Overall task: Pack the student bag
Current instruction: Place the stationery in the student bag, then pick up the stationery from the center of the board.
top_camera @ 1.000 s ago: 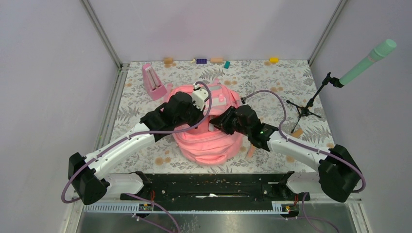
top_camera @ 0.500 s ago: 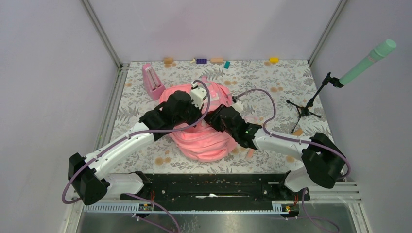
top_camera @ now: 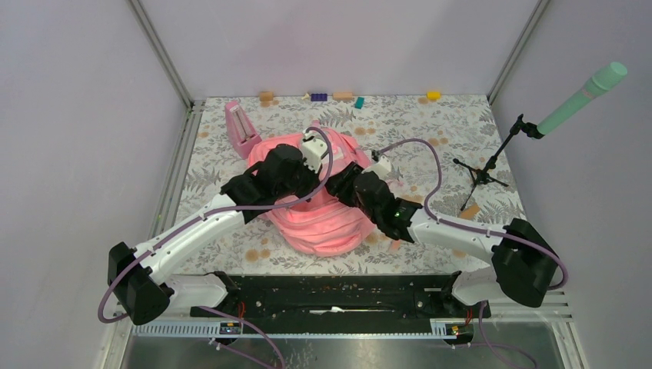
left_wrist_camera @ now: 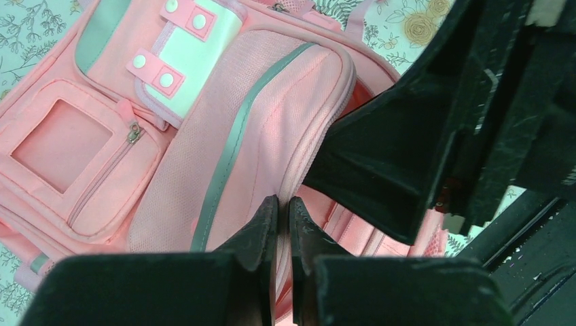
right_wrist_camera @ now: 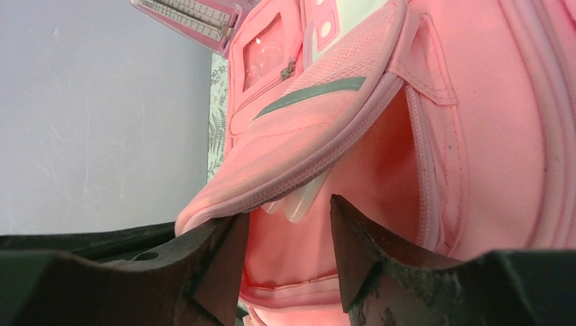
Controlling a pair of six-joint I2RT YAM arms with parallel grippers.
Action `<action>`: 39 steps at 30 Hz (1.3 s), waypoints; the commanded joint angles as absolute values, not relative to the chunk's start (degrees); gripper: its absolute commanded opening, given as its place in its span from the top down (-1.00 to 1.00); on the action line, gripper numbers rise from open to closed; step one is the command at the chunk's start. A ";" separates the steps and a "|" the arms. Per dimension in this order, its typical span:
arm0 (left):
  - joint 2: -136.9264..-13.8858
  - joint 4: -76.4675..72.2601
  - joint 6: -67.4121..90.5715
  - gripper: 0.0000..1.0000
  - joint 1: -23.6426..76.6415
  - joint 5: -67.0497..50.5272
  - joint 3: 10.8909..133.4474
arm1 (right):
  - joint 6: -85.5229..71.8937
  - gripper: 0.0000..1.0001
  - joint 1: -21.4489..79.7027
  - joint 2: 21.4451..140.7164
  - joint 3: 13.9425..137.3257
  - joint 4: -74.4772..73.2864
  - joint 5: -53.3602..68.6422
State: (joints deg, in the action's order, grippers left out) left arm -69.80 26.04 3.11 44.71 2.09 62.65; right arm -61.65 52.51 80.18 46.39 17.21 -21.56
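Moved since a second ago: the right arm is shifting slightly, over the middle of the student bag (top_camera: 319,223), and its jaws are spreading wider; the left arm is barely shifting.
Bag position: the student bag is lying front-up in the middle of the table (top_camera: 461,123), under both wrists, near the pink stand (top_camera: 242,131).
Left gripper (left_wrist_camera: 278,207): its fingers are pinching almost closed on the seam of the front pocket flap (right_wrist_camera: 306,142), apparently holding that flap lifted.
Right gripper (right_wrist_camera: 287,209): its jaws are standing apart at the pocket mouth and gripping nothing visible; a pale translucent item (right_wrist_camera: 299,200) is sitting just past the tips, under the flap.
Step in hand: judging by this, the right gripper is letting an item go into the held-open pocket.
Next move: the right arm is probably needing to back straight out without dragging the item or snagging the flap, while the left is keeping its pinch until the pocket is clear.
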 commanded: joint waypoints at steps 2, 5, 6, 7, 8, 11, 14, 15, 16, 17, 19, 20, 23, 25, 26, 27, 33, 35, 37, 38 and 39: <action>-67.41 22.41 4.39 1.00 45.57 -0.54 65.08 | -57.22 -0.08 52.56 74.25 44.34 22.39 -24.01; -67.09 22.24 4.35 1.00 45.29 -0.65 64.93 | -53.26 -0.10 52.56 71.07 42.54 21.01 -20.51; -66.99 22.09 4.39 1.00 45.12 -0.56 64.83 | -52.16 -0.10 52.56 69.77 42.03 19.50 -19.77; -66.97 22.04 4.33 1.00 44.86 -0.50 64.78 | -51.12 -0.11 52.53 68.45 41.33 17.54 -18.96; -66.97 22.06 4.31 1.00 44.69 -0.52 64.85 | -50.17 -0.11 52.52 66.08 40.61 14.90 -19.14; -66.89 22.15 4.31 1.00 44.15 -0.39 64.81 | -47.03 -0.12 52.32 60.21 37.66 8.17 -20.64; -66.84 22.06 4.28 1.00 43.88 -0.41 64.82 | -45.25 -0.12 50.91 55.06 35.18 -0.27 -21.04; -66.87 22.06 4.30 1.00 43.82 -0.50 64.84 | -45.24 -0.11 49.90 53.69 34.50 -3.77 -20.53; -66.88 22.06 4.38 1.00 43.73 -0.47 64.80 | -45.26 -0.11 48.96 52.36 33.80 -6.27 -20.11; -66.96 22.06 4.39 1.00 43.76 -0.61 64.72 | -45.20 -0.11 47.90 51.08 32.95 -8.44 -19.19; -67.14 22.06 4.55 1.00 43.68 -0.96 64.85 | -45.09 -0.11 45.50 49.48 31.86 -12.83 -17.40; -67.22 21.99 4.69 1.00 43.64 -1.19 64.77 | -45.09 -0.11 44.48 49.01 31.48 -15.23 -17.11; -67.53 21.72 5.08 1.00 43.59 -2.20 64.64 | -45.80 -0.11 42.79 48.86 31.27 -22.19 -17.66; -67.74 21.71 5.18 1.00 43.54 -2.45 64.62 | -46.27 -0.11 42.58 49.20 31.11 -25.56 -18.08; -67.87 21.71 5.25 1.00 43.54 -2.54 64.70 | -46.47 -0.11 42.54 49.37 30.90 -27.26 -18.10; -67.86 21.71 5.26 1.00 43.51 -2.55 64.77 | -47.00 -0.12 42.56 49.51 30.74 -28.60 -18.28; -67.68 21.66 5.49 1.00 43.35 -3.05 64.73 | -50.74 -0.14 42.21 49.14 27.54 -32.28 -18.99; -67.59 21.60 5.54 1.00 43.28 -3.30 64.76 | -51.62 -0.15 42.18 49.67 26.58 -32.08 -18.55; -67.52 21.62 5.62 1.00 43.33 -3.34 64.74 | -51.83 -0.21 42.19 50.51 25.90 -30.86 -18.01; -67.50 21.57 5.67 1.00 43.33 -3.46 64.71 | -51.83 -0.26 42.19 51.06 25.81 -30.07 -17.64; -67.50 21.54 5.71 1.00 43.32 -3.56 64.69 | -51.63 -0.27 42.21 51.65 25.90 -28.93 -17.18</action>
